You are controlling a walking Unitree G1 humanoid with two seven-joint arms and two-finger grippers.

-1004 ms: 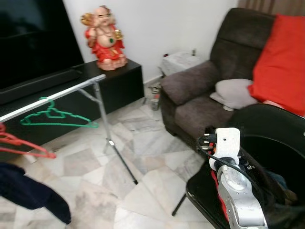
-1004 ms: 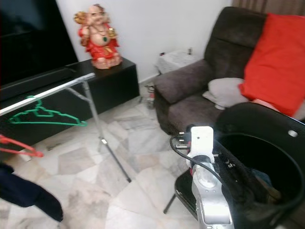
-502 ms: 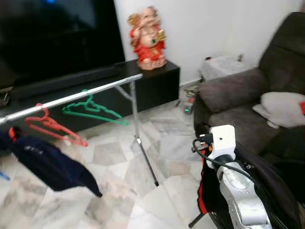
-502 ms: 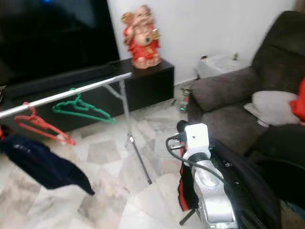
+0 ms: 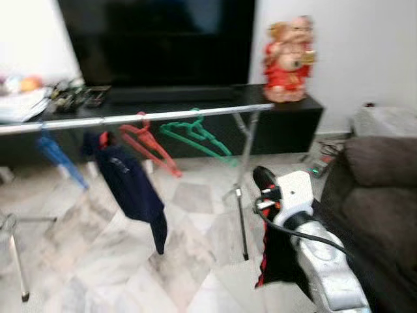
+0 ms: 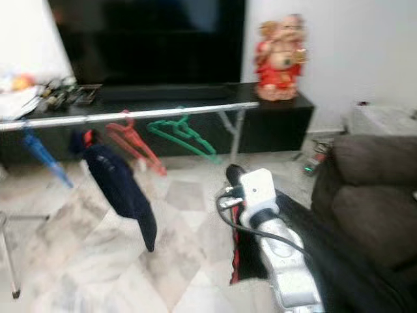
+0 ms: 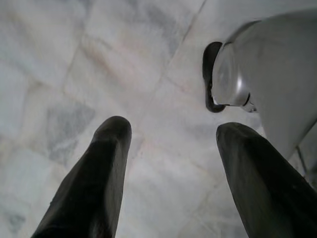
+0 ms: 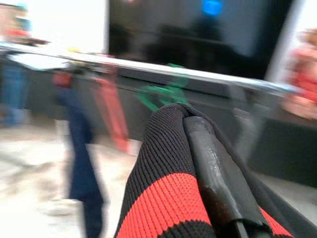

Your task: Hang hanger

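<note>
The clothes rail [image 5: 130, 118] runs across the room in front of the black TV cabinet [image 5: 287, 117]. On it I count four hangers: a blue one [image 5: 55, 156], one carrying a dark blue garment [image 5: 133, 189], a bare red hanger [image 5: 151, 147] and a bare green hanger [image 5: 195, 135] nearest the rail's right end.

The right tool [image 8: 208, 163] is clamped on a black-and-red knitted garment [image 8: 166, 198]; whether a hanger sits inside it is hidden. It is well short of the rail, so the hanging is still to do.

The left tool [image 7: 171, 144] hangs spread and empty above the marble floor [image 7: 64, 54].
</note>
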